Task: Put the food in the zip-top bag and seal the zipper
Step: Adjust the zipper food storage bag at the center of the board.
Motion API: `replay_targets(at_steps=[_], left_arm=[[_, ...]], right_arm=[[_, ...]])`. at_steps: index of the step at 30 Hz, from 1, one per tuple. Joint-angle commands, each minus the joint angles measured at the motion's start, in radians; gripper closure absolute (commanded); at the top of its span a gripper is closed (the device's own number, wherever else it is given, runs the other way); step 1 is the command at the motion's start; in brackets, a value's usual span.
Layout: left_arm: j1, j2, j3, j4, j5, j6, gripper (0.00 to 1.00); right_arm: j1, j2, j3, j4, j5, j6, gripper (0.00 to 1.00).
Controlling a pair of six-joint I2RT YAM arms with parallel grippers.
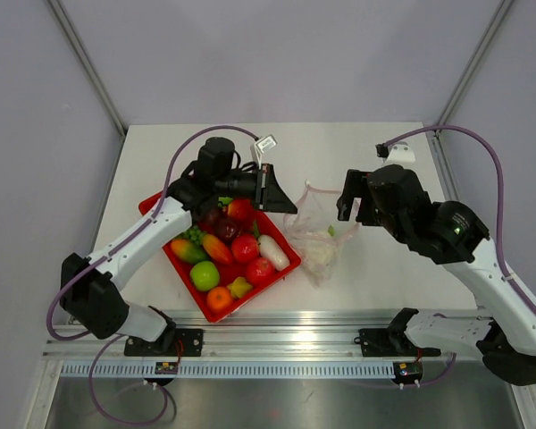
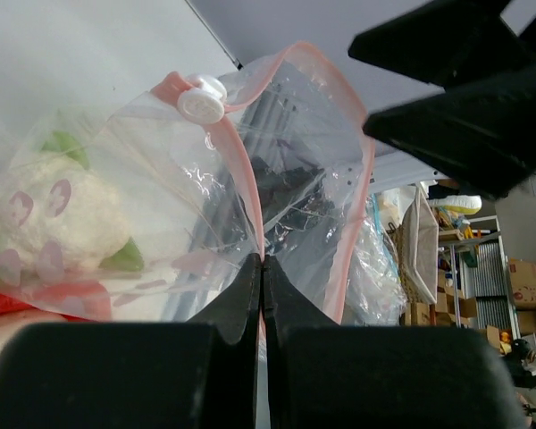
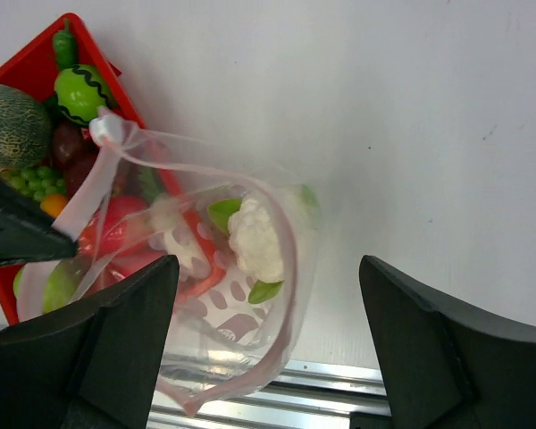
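The clear zip-top bag (image 1: 319, 234) lies right of the red tray, mouth held up and open. My left gripper (image 1: 281, 204) is shut on its pink zipper strip (image 2: 247, 192); the white slider (image 2: 201, 104) sits on the strip above. A white cauliflower with green leaves (image 3: 255, 239) lies inside the bag, also seen in the left wrist view (image 2: 58, 214). My right gripper (image 1: 347, 210) is open and empty, hovering above the bag's right side, its fingers (image 3: 456, 349) spread wide. Toy fruits and vegetables (image 1: 245, 248) fill the tray.
The red tray (image 1: 157, 203) sits left of centre under my left arm, holding an apple (image 1: 205, 275), an orange (image 1: 219, 298), a white radish (image 1: 274, 252), grapes and a melon (image 3: 13, 125). An aluminium rail (image 1: 277, 332) runs along the near edge.
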Motion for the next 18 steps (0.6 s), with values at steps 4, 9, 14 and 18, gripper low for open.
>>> replay_targets(at_steps=[4,9,14,18], left_arm=[[0.001,-0.063,-0.043,0.009,0.000,0.015,1.00],[0.001,-0.067,-0.043,-0.006,-0.009,0.022,1.00],[-0.002,-0.011,0.021,-0.043,-0.022,0.018,1.00],[-0.002,0.066,0.144,-0.101,-0.025,0.035,1.00]], right_arm=[[-0.120,0.021,-0.074,0.049,-0.223,-0.071,0.22],[-0.123,0.021,-0.126,0.115,-0.265,-0.065,0.81],[-0.128,0.033,-0.102,0.139,-0.150,-0.103,1.00],[-0.128,0.071,0.024,0.139,-0.061,-0.161,1.00]])
